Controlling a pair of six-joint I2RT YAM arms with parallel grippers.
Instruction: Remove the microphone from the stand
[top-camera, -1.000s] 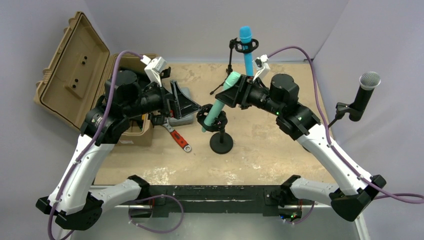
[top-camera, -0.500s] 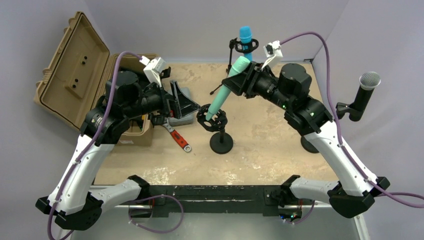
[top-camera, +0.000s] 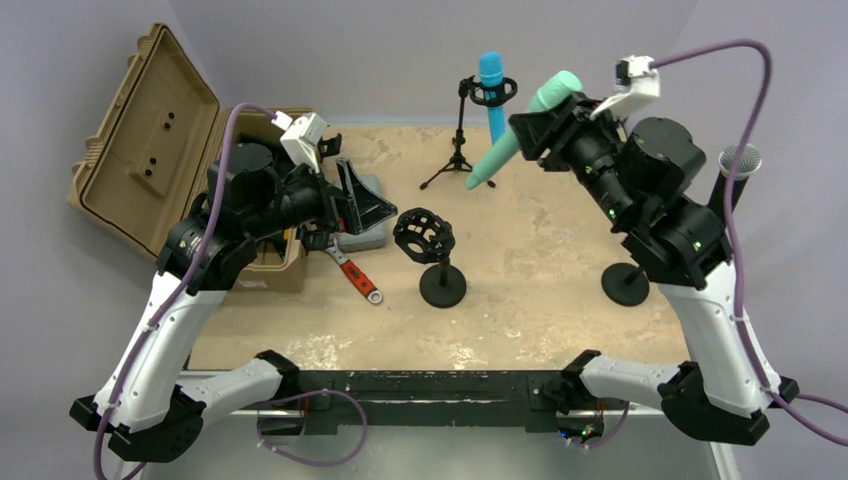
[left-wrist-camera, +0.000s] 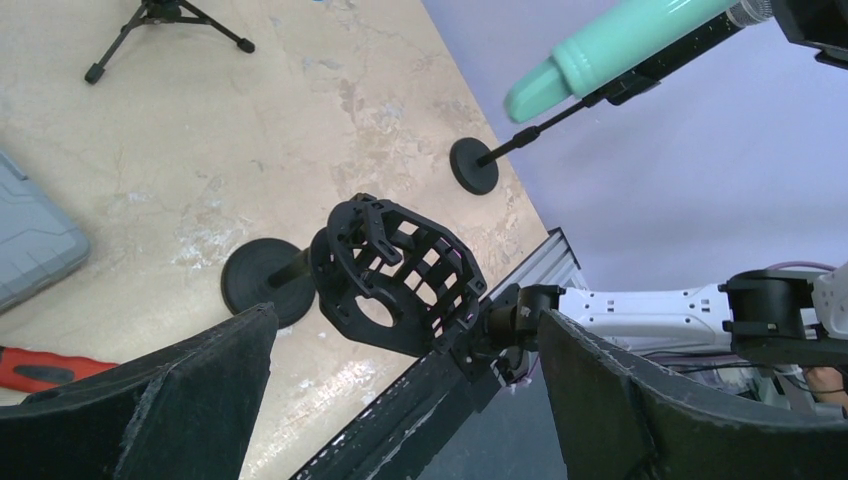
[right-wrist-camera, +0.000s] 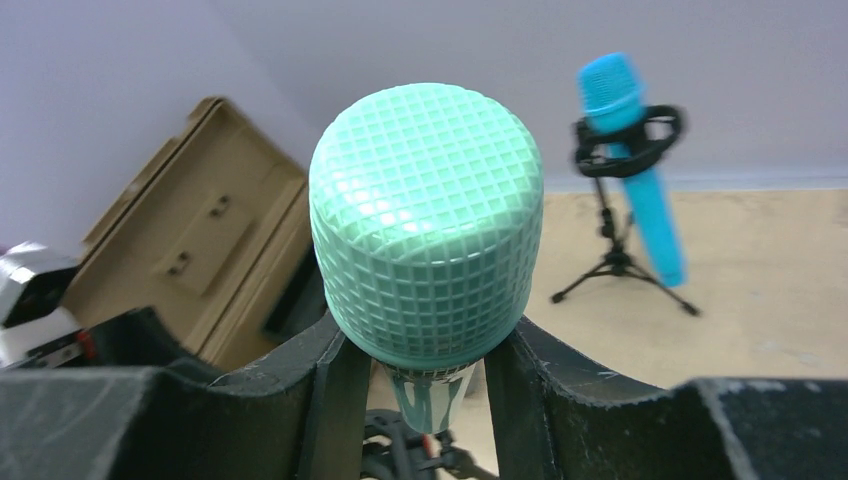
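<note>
Keep the microphone (top-camera: 497, 157), which is aloft and well apart from its empty cage stand (top-camera: 424, 236), clamped in the right pincer (top-camera: 530, 128) just below the head. Steer its lowered tail clear of the nearby blue microphone (top-camera: 491, 85). It is a mint-green cylinder, tilted head-up, with a rounded, grid-textured head. The left pincer (top-camera: 372, 208) is released, its jaws wide, beside the stand.
</note>
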